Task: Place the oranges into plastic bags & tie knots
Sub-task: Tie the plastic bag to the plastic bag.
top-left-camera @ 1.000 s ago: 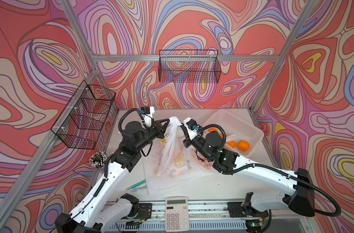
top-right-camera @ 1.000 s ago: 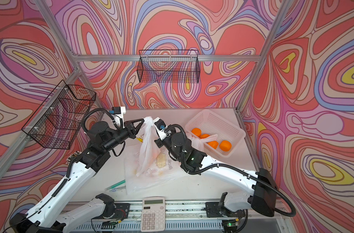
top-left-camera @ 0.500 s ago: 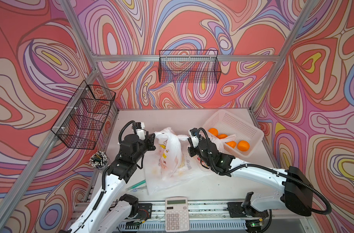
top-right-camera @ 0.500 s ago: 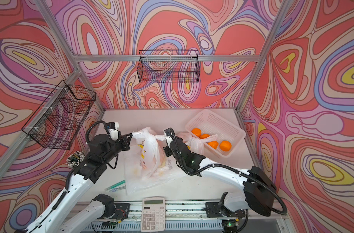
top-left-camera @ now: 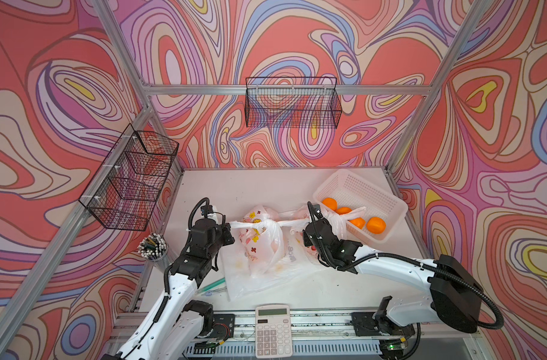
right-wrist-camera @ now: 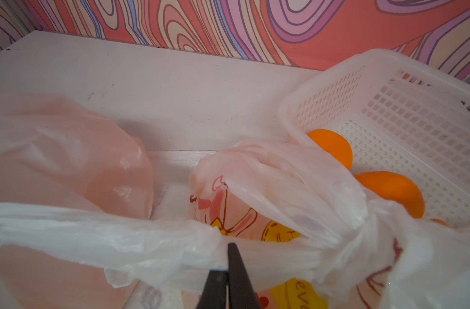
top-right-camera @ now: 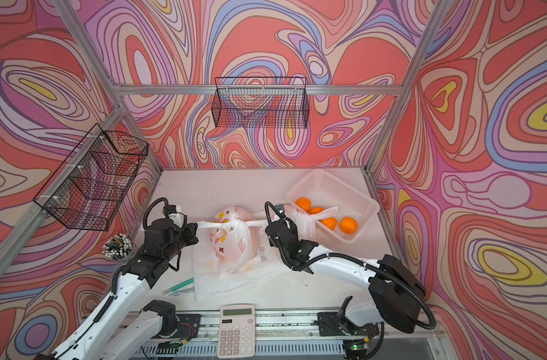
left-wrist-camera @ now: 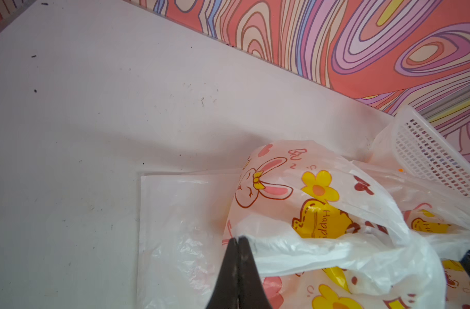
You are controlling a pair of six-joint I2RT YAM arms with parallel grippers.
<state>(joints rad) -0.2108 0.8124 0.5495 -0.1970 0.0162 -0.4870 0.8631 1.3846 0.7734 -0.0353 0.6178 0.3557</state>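
1. In both top views, a filled bag lies mid-bench, on a flat bag. Its handles are drawn into a knot, with one strand stretched toward 9 o'clock and one toward 3 o'clock.
2. The left pincer is clamped on the 9 o'clock strand, and the right pincer on the 3 o'clock strand.
3. A second tied bag is crowded in just beyond the right pincer, against a white basket at 2 o'clock. Four oranges are seen in that basket.
4. A calculator is placed at 6 o'clock and a pen cup at 8 o'clock. A green pen lies just beside the flat bag.
5. In the left wrist view, the left pincer's tips are pressed together on a twisted white handle. The rabbit-printed filled bag rises beyond them and partly hides the basket.
6. In the right wrist view, the right pincer is shut on a taut strand. The second tied bag is draped over the basket rim, and two oranges are partly covered by it.
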